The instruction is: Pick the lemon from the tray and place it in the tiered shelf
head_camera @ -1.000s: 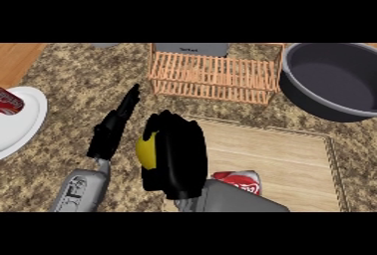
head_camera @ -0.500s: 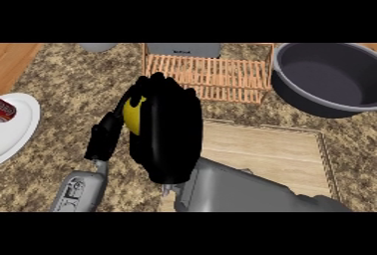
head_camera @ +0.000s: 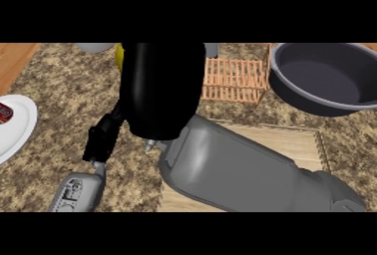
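Note:
My right hand [head_camera: 160, 89] fills the middle of the head view, raised over the counter, its back towards me. It is curled round the lemon [head_camera: 118, 56], of which only a yellow sliver shows at the hand's upper left edge. The tiered shelf [head_camera: 237, 79], an orange slatted rack, stands just right of that hand and is partly hidden by it. The wooden tray [head_camera: 298, 143] lies under and right of my right forearm. My left hand [head_camera: 103, 138] rests low at the left, fingers straight and pointing up, their tips hidden behind the right hand.
A large dark grey bowl [head_camera: 324, 74] stands at the upper right beside the shelf. A white plate [head_camera: 18, 130] holding a red item [head_camera: 5, 112] sits at the left edge. A pale grey object [head_camera: 95, 47] shows at the top edge.
My right hand has risen and moved forward with the lemon, now covering more of the shelf. The left hand has stayed in place.

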Tool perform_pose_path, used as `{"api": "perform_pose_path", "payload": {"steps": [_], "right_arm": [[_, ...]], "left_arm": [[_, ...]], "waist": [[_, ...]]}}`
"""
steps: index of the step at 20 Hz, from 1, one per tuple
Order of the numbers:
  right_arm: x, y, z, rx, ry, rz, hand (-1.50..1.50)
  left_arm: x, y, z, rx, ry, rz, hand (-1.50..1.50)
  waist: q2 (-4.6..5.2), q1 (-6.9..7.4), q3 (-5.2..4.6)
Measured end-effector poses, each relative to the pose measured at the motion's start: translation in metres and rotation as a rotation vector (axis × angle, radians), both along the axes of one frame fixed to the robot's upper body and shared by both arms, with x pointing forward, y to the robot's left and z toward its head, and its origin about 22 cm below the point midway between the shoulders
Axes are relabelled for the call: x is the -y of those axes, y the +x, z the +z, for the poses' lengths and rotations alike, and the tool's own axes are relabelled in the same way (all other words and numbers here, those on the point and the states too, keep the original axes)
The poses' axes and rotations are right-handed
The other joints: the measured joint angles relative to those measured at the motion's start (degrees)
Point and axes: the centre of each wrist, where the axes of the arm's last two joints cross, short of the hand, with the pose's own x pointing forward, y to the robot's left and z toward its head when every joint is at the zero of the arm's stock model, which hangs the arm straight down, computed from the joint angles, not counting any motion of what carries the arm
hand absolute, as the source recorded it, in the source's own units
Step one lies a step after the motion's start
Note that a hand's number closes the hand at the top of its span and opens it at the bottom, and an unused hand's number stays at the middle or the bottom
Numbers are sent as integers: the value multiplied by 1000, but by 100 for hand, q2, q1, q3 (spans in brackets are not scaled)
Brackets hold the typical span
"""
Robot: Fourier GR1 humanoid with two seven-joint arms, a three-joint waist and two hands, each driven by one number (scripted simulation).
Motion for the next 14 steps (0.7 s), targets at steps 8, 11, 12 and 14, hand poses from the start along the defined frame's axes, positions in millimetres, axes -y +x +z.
{"api": "perform_pose_path", "payload": {"steps": [8,11,12,14], "right_arm": [[-7,20,45,64,-10,-104,150],[-11,24,55,88,-25,-136,150],[-12,25,59,96,-31,-147,150],[-14,27,67,104,-37,-164,150]], "left_arm": [[1,0,0,5,7,-2,0],[0,0,0,8,4,4,0],[0,-1,-1,8,1,1,0],[2,0,2,7,0,0,0]], "waist": [[45,-5,6],[60,-11,8],[62,-9,9],[67,-9,11]]}}
